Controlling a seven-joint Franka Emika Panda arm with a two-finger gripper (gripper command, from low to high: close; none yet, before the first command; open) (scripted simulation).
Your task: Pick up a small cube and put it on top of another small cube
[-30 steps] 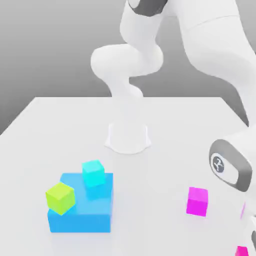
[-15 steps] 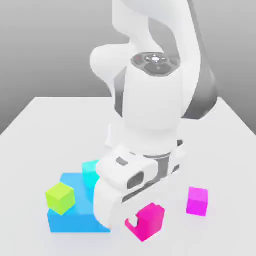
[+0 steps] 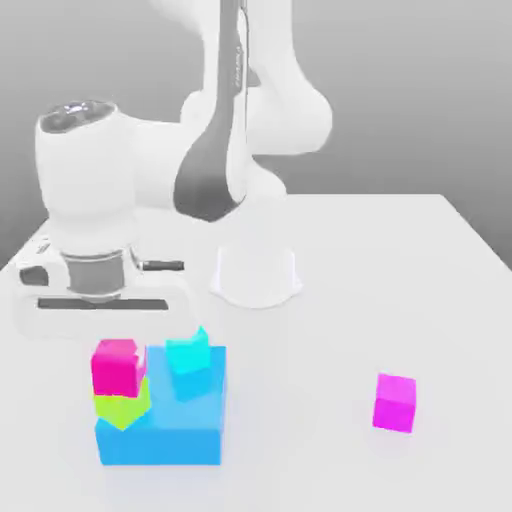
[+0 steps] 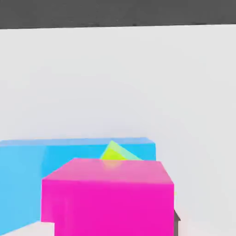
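Note:
A small magenta cube rests on top of the lime-green cube, which stands on the near left corner of a flat blue block. My gripper hangs directly above this stack, its white hand just over the magenta cube. In the hand view the magenta cube looms close, with a corner of the lime-green cube peeking out behind it and the blue block beyond.
A small cyan cube sits tilted on the blue block, right beside the stack. A second magenta cube lies alone on the white table at the exterior view's right. The arm's round base stands mid-table behind.
The arm swung from the exterior view's right across to the left, carrying a magenta cube. That cube now sits on the lime-green cube, with the hand above it.

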